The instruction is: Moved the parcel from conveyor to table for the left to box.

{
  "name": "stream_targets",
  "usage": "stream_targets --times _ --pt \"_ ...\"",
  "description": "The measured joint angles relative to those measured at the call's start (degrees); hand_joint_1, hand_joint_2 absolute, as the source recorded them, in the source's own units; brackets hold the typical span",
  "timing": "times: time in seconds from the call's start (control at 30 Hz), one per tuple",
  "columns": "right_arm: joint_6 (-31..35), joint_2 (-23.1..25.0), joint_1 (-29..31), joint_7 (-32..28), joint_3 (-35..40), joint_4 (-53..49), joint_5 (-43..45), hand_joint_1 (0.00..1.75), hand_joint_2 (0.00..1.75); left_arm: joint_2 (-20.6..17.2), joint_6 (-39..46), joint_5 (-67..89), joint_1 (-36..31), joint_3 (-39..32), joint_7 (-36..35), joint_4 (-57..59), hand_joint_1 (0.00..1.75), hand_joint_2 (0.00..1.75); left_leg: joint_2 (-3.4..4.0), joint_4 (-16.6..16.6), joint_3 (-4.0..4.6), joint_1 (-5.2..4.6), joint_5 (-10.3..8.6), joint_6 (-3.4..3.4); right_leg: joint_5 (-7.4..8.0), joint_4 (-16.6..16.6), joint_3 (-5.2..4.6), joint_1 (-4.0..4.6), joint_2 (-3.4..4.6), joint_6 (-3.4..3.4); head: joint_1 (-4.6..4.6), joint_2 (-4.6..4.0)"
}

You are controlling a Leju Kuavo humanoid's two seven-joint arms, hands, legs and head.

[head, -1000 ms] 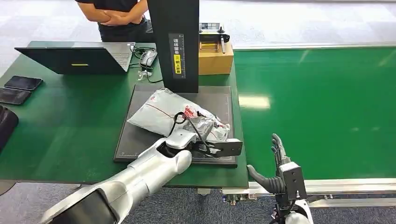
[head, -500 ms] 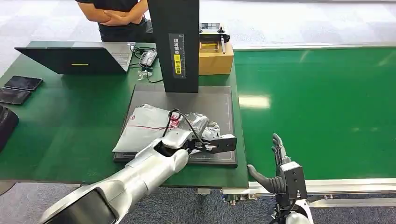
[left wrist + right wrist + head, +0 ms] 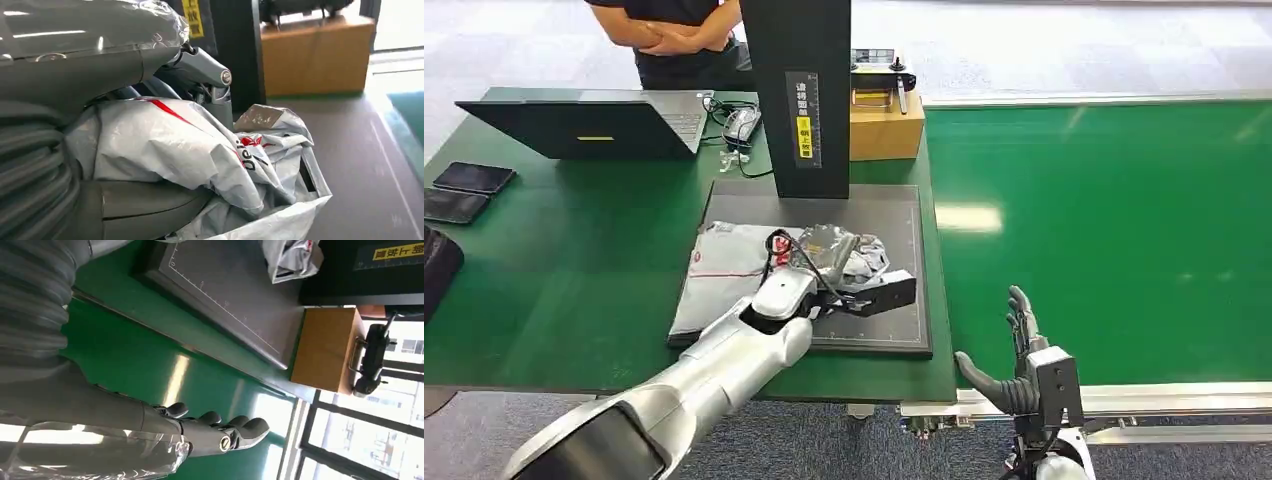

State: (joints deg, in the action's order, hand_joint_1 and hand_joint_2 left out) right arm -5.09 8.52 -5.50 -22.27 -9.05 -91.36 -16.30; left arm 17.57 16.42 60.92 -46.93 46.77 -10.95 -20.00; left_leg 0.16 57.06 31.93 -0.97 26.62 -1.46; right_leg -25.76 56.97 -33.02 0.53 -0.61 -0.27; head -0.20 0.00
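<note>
I am gripping the parcel (image 3: 754, 262) with my left hand (image 3: 844, 290), my fingers closed around its crumpled grey plastic, as the left wrist view shows close up. The parcel is lying on the dark mat (image 3: 894, 215) on the table (image 3: 574, 260), just near of the black column (image 3: 799, 90) and to the left of the conveyor (image 3: 1104, 230). My right hand (image 3: 1014, 365) is hovering open and empty at the near edge of the conveyor, fingers spread. I am judging the carry from belt to table as done, since the parcel is off the belt and resting on the mat. What I am taking as left is the boxing: the parcel is not in any box yet.
</note>
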Motion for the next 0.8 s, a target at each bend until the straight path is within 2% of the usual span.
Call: stream_targets --times 0.23,0.4,0.8 --pt "0.09 0.0 0.01 -0.28 0.0 0.09 1.46 0.0 1.75 -3.13 8.17 6.56 0.46 -3.17 1.88 0.02 1.75 1.75 -0.01 -0.01 0.0 0.0 -0.01 0.0 0.0 0.01 -0.01 0.01 -0.01 0.0 -0.02 0.0" --pt "-0.09 -0.02 -0.04 -0.31 0.0 0.09 1.88 0.0 1.75 -6.17 9.07 10.95 0.46 -4.74 -0.07 0.07 1.75 1.75 0.02 -0.01 -0.01 0.01 -0.01 0.01 0.0 0.02 -0.02 0.01 0.02 -0.01 -0.02 0.0" --pt "-0.44 -0.11 -1.13 -0.37 -0.24 -0.57 2.64 0.0 1.75 -18.63 7.69 12.48 0.01 -16.07 -8.92 0.15 1.75 1.75 0.15 -0.03 -0.03 0.03 -0.05 0.07 -0.02 0.08 -0.05 0.03 0.19 -0.03 -0.02 0.0"
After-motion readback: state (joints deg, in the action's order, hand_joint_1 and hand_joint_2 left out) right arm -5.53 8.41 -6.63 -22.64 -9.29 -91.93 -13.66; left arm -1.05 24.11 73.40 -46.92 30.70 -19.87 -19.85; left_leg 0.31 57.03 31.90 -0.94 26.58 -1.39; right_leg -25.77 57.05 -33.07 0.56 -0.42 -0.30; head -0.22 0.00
